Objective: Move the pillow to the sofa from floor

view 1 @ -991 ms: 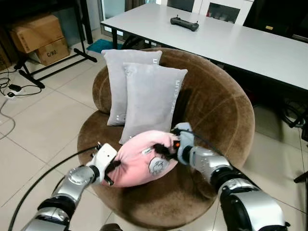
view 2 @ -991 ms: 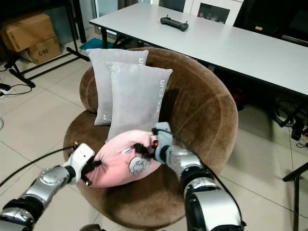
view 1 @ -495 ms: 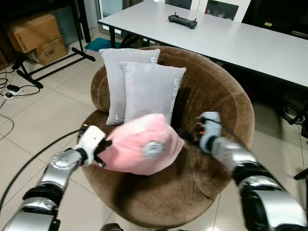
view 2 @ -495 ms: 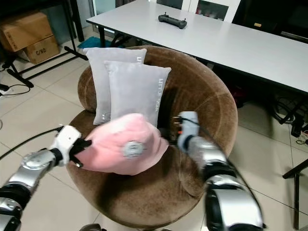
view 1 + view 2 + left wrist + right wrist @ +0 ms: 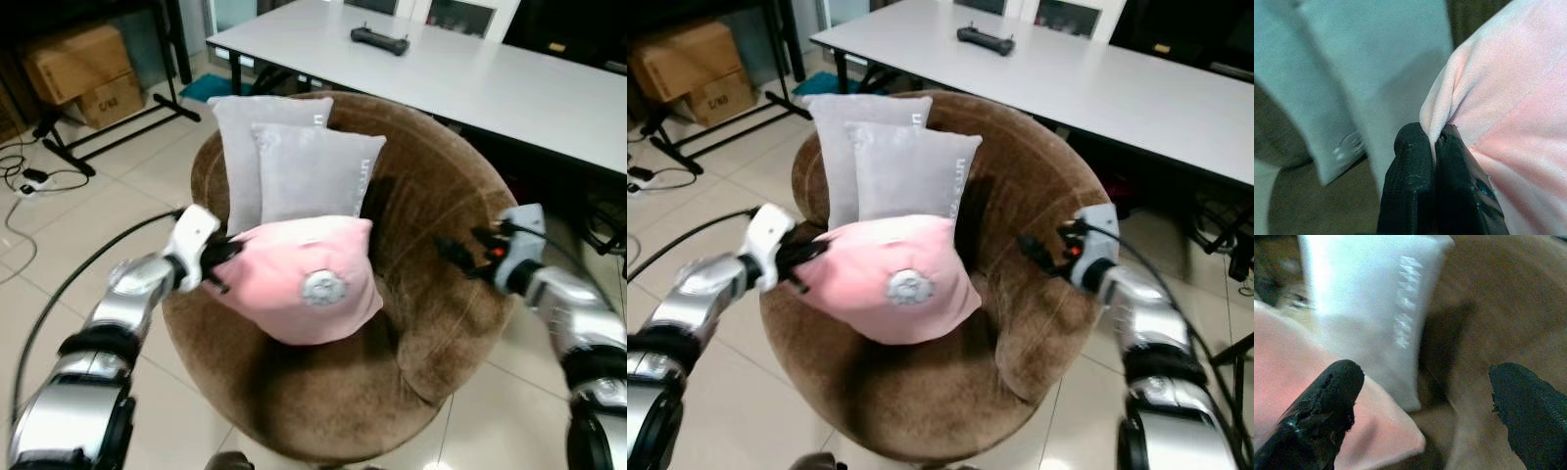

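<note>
A pink pillow [image 5: 306, 282] with a round grey emblem is held up over the seat of the round brown sofa [image 5: 446, 201], in front of two upright grey pillows [image 5: 312, 174]. My left gripper [image 5: 221, 257] is shut on the pink pillow's left corner; in the left wrist view its fingertips [image 5: 1411, 142] pinch a fold of pink fabric [image 5: 1508, 107]. Over the sofa's right side my right gripper [image 5: 453, 251] stands open, apart from the pink pillow. The right wrist view has its fingers [image 5: 1327, 401] spread wide, with nothing between them.
A long white table [image 5: 490, 83] with a black controller [image 5: 378, 39] stands close behind the sofa. Cardboard boxes [image 5: 83, 69] and a black stand's legs [image 5: 108, 137] are at the far left. Cables [image 5: 29, 181] trail over the tiled floor on the left.
My right gripper let go of the pink pillow, opened and drew back to the right. My left gripper carried the pillow's corner up and back; the pillow now hangs from that gripper in front of the grey pillows.
</note>
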Robot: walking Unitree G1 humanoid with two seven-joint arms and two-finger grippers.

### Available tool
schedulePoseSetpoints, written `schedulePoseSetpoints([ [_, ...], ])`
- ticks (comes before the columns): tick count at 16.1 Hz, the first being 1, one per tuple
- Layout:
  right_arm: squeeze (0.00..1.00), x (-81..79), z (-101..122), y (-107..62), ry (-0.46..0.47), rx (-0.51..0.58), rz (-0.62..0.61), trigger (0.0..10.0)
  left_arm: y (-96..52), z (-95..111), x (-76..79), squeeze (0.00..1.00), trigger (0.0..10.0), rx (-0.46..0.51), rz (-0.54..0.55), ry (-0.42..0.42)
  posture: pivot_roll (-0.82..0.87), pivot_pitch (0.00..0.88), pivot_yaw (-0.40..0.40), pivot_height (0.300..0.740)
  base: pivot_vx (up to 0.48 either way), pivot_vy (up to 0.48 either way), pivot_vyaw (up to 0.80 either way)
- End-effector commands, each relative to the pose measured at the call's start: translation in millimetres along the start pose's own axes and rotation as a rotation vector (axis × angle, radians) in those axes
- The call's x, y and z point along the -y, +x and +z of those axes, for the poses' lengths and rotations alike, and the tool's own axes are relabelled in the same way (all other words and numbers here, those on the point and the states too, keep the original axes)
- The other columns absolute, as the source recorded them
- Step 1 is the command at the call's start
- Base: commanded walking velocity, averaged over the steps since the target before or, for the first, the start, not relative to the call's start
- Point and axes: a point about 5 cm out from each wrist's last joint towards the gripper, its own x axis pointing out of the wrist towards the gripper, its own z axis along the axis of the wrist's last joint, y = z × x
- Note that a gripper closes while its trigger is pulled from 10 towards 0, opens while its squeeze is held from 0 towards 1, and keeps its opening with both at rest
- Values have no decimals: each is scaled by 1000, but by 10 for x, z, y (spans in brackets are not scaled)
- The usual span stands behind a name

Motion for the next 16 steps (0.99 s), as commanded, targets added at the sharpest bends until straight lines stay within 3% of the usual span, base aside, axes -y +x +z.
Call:
schedulePoseSetpoints([
  [1, 0, -47, 202, -112, -25, 58, 121, 10000, 68, 221, -17, 0, 0, 69, -50, 5, 70, 0, -40, 740, 0, 0, 0],
  [4, 0, -263, 196, -293, -81, -5, 331, 10000, 205, 419, 87, 0, 0, 124, -177, 4, 37, 0, -25, 740, 0, 0, 0],
  [7, 0, -336, 111, -366, -104, -69, 397, 10000, 283, 562, 104, 0, 0, 153, -179, 12, 22, 0, -18, 740, 0, 0, 0],
  [10, 0, -484, -46, -551, -171, -235, 511, 10000, 336, 736, 54, 0, 0, 221, -122, -35, -3, 0, -13, 740, 0, 0, 0],
  [14, 0, -403, 202, -546, -138, -125, 444, 10000, 438, 882, 153, 0, 0, 321, -153, -121, -22, 0, -11, 740, 0, 0, 0],
  [16, 0, -347, 333, -649, -176, -146, 463, 10000, 560, 969, 346, 0, 0, 367, -256, -176, -43, 0, -9, 740, 0, 0, 0],
])
